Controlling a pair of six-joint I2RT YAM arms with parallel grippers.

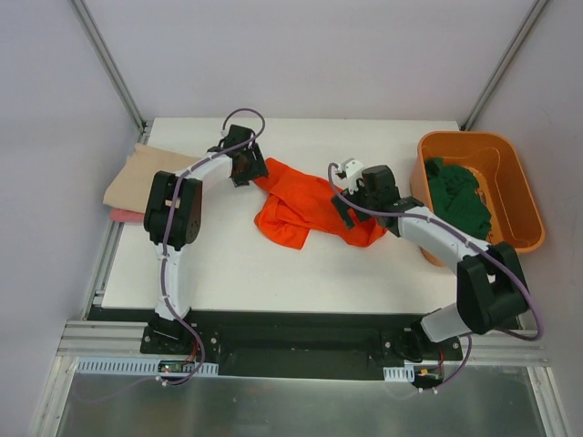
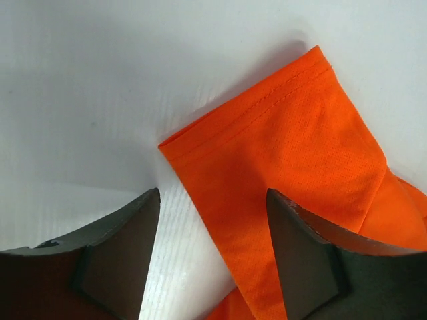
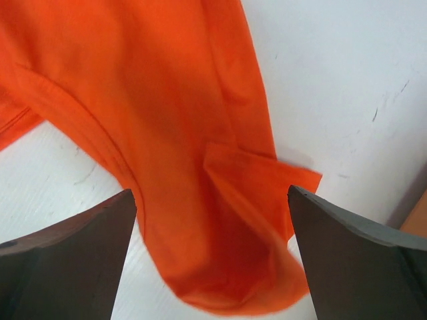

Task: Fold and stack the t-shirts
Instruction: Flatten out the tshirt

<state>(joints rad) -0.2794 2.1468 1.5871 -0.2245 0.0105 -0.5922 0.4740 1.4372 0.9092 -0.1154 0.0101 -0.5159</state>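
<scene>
My left gripper [image 2: 213,200] and right gripper [image 3: 210,200] gape over one orange shirt [image 1: 305,205]; also one beige shirt [image 1: 137,177], one pink shirt [image 1: 123,216], one green shirt [image 1: 460,196].

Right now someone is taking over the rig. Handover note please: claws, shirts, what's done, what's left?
Left claw: open, holding nothing, at a sleeve of the orange t-shirt.
Right claw: open, holding nothing, over that shirt's opposite side.
Shirts: the orange one is crumpled mid-table. The beige t-shirt lies flat on the pink t-shirt at the left edge. The dark green t-shirt is in the orange bin, far right.
Done: beige and pink look stacked.
Left: fold orange, fetch and fold green, add both to the stack.
</scene>
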